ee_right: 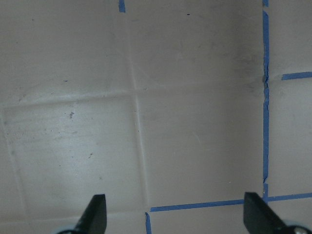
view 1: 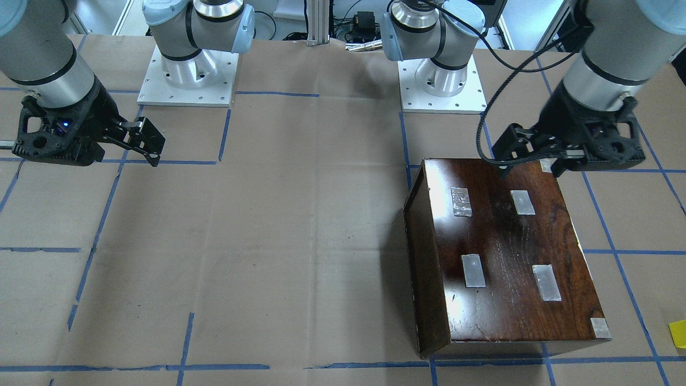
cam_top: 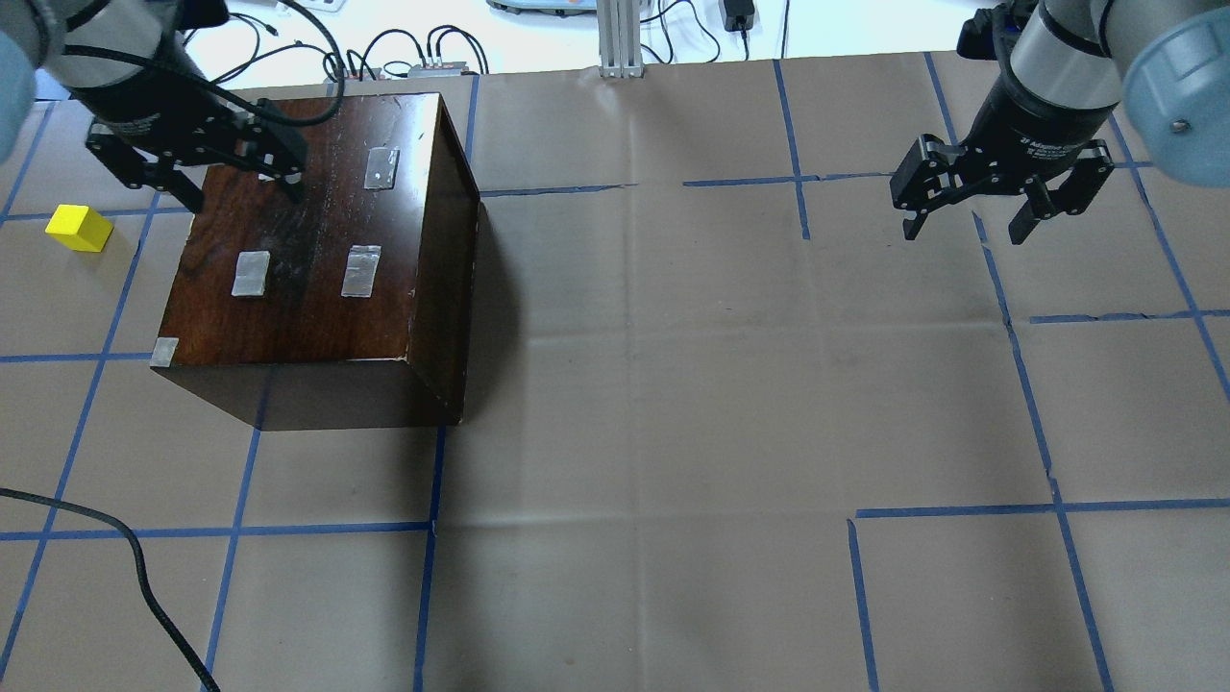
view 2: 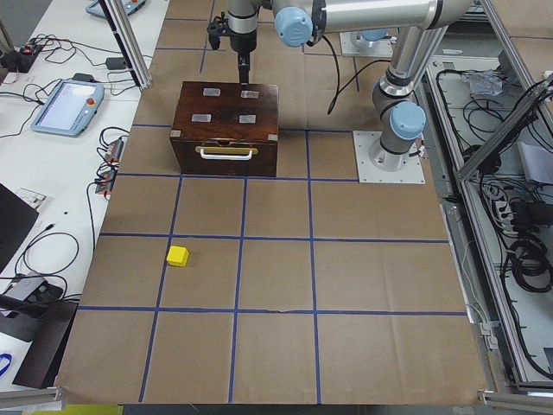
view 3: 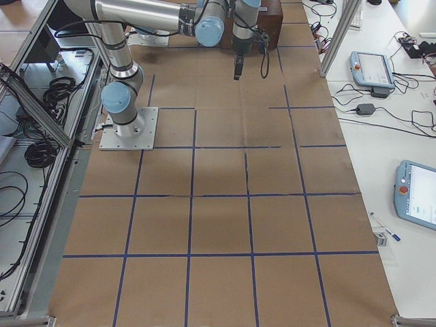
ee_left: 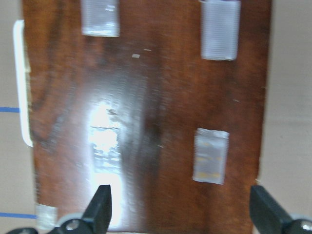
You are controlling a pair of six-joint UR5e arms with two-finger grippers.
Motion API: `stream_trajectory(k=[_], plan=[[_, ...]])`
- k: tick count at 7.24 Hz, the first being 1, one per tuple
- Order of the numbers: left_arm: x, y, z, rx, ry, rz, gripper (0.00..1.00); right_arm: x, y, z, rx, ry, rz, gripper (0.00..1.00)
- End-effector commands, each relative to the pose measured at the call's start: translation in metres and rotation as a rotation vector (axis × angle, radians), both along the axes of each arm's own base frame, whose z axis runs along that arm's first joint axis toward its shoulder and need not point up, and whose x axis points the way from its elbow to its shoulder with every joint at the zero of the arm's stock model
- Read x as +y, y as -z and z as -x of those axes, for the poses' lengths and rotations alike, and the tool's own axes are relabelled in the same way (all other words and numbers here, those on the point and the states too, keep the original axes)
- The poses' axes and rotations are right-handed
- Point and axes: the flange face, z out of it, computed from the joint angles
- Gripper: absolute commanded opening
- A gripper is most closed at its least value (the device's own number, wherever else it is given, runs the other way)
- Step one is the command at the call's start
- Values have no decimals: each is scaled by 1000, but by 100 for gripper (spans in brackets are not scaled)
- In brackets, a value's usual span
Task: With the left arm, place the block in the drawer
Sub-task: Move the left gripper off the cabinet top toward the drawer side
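Note:
The yellow block (cam_top: 79,229) sits on the paper-covered table, left of the dark wooden box (cam_top: 307,298); it also shows in the exterior left view (view 2: 178,256) and at the front-facing view's right edge (view 1: 678,332). The drawer is shut inside the box, so its pale tray is hidden. Only the box's front face with a pale handle (view 2: 226,153) shows. My left gripper (cam_top: 242,197) is open and empty high above the box top, and it also shows in the front-facing view (view 1: 529,170). My right gripper (cam_top: 963,231) is open and empty over bare table at the far right.
The glossy box top (ee_left: 156,97) carries several grey tape patches (view 1: 474,270). Blue tape lines (cam_top: 1019,365) grid the brown paper. A loose black cable (cam_top: 135,557) lies at the near left. Both arm bases (view 1: 187,75) stand at the robot's side of the table.

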Motion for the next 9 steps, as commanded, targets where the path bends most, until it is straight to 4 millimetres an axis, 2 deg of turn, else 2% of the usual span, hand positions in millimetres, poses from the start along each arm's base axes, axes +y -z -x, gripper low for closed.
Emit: stream_trajectory(k=[1,3,5,7,9], plan=[[-3,2,-76,-4,23,-1,99,0,0,0,0,0,0,100],[4,3,-139,-2,43,1,99,0,-1,0,0,0,1,100],[1,21,-184,106,-20,28,99,0,0,0,0,0,1,100],[-9,40,-209,115,-19,17,99,0,0,0,0,0,0,100],[-36,57,-224,175,-17,26,99,0,0,0,0,0,0,100]])
